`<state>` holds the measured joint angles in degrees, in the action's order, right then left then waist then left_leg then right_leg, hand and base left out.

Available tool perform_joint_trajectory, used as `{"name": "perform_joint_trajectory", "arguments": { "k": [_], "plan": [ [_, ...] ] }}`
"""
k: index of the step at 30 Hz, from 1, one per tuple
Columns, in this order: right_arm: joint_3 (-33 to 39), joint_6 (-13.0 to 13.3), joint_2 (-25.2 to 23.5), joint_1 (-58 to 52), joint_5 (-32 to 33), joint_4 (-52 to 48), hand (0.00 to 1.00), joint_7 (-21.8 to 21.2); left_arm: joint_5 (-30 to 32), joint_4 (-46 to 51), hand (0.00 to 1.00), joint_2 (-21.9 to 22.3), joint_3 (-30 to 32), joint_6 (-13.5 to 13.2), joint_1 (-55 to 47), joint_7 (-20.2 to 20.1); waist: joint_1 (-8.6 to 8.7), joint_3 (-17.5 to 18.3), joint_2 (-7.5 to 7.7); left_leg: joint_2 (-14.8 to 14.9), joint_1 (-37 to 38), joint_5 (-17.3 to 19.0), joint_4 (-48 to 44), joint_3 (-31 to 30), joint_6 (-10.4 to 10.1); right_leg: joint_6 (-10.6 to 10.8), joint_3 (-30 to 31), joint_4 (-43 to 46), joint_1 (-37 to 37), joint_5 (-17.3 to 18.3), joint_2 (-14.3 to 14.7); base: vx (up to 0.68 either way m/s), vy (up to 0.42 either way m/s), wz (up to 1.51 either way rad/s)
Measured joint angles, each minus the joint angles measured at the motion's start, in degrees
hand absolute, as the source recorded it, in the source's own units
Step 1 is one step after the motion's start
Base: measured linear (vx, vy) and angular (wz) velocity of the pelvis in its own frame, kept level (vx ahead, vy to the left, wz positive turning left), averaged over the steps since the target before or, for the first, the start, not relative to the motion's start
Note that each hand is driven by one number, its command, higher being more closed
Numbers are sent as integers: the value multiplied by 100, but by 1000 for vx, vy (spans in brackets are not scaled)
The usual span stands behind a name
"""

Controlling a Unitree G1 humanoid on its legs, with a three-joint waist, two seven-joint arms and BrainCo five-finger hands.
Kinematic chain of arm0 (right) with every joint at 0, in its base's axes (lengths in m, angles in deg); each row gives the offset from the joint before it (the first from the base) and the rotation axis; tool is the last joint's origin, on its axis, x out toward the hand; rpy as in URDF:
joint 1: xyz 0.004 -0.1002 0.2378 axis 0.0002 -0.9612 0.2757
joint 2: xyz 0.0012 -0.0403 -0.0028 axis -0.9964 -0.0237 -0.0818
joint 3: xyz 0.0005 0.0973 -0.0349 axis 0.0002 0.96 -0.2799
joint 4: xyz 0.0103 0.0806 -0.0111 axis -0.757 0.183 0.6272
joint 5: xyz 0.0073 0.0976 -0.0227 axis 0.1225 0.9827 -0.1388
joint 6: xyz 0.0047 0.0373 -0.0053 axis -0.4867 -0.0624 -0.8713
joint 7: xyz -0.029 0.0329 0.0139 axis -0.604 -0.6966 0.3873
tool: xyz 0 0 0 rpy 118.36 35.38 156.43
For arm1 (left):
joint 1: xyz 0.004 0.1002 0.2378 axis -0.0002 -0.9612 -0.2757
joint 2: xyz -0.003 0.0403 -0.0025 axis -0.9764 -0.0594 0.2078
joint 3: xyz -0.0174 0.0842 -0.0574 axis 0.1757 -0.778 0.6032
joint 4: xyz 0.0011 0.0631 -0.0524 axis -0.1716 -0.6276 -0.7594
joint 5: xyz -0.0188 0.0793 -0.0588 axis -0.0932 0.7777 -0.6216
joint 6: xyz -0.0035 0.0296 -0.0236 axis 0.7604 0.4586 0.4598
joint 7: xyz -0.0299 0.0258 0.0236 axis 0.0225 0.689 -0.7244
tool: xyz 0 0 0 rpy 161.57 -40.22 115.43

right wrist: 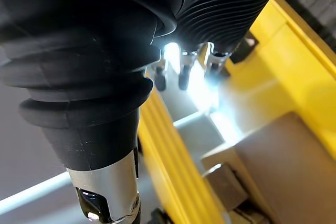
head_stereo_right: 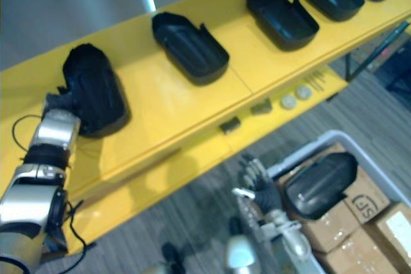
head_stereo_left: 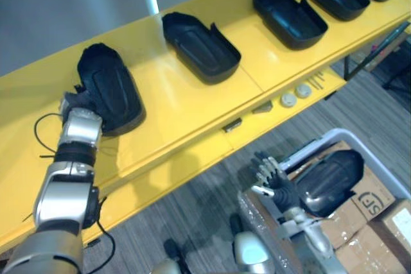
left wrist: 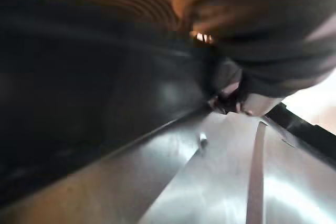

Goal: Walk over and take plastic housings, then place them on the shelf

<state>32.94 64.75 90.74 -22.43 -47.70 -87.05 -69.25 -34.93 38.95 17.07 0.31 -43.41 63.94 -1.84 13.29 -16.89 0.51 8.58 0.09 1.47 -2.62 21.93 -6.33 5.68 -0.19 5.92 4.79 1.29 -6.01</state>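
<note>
A yellow shelf [head_stereo_left: 180, 104] runs across the view with several black plastic housings on it. The leftmost housing [head_stereo_left: 110, 88] lies dome up, and my left hand [head_stereo_left: 76, 104] is against its left side. The close left wrist view shows that housing's dark surface [left wrist: 94, 87]. The other housings lie hollow side up, such as the one beside it [head_stereo_left: 200, 46] and the one after that [head_stereo_left: 289, 16]. My right hand [head_stereo_left: 273, 178] hangs low and open, holding nothing, beside another housing [head_stereo_left: 331, 181] in a grey bin [head_stereo_left: 334, 136].
Cardboard boxes [head_stereo_left: 369, 203] lie in the grey bin under the housing. Two small round discs [head_stereo_left: 295, 95] and some small parts sit on the shelf's lower front ledge. Grey carpet floor lies below the shelf, with dark furniture legs at the far right.
</note>
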Motion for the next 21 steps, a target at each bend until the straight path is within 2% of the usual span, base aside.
{"name": "perform_joint_trajectory", "arguments": {
  "k": [7,11,15,17,20,21],
  "plan": [
    [1,0,7,4,156,1,0,-14,80,6,0,0,-13,113,1,54,4,-1,-2,-1,-3,0,6,0,0,-1,0,-15,-2,-2,1,0,0,0],
    [0,0,21,0,153,0,0,-14,264,6,0,-8,-15,72,0,41,6,-11,-19,0,2,0,6,2,0,-13,0,-22,-8,-14,1,0,0,0],
    [-1,-1,113,-9,153,-3,0,-142,231,31,0,-68,-3,-133,-81,27,9,-54,-95,-2,117,0,23,57,0,-12,26,-29,-92,-17,-6,-1,0,-5],
    [2,-1,126,-12,153,-27,0,-198,223,127,0,-196,11,-137,-115,23,10,-71,-128,1,159,0,31,81,0,-12,53,-27,-109,-17,-23,-10,6,-11],
    [0,-1,148,-62,154,-57,0,-263,103,449,0,-492,210,-343,-132,61,16,-80,-160,12,177,0,40,97,0,-12,62,-20,-107,-17,-22,-23,0,-4],
    [10,-1,148,-128,154,-115,0,-279,-25,627,0,-710,241,-452,-139,83,17,-79,-178,18,180,0,40,106,0,-12,67,-19,-107,-17,-21,0,0,0]
  ]
}}
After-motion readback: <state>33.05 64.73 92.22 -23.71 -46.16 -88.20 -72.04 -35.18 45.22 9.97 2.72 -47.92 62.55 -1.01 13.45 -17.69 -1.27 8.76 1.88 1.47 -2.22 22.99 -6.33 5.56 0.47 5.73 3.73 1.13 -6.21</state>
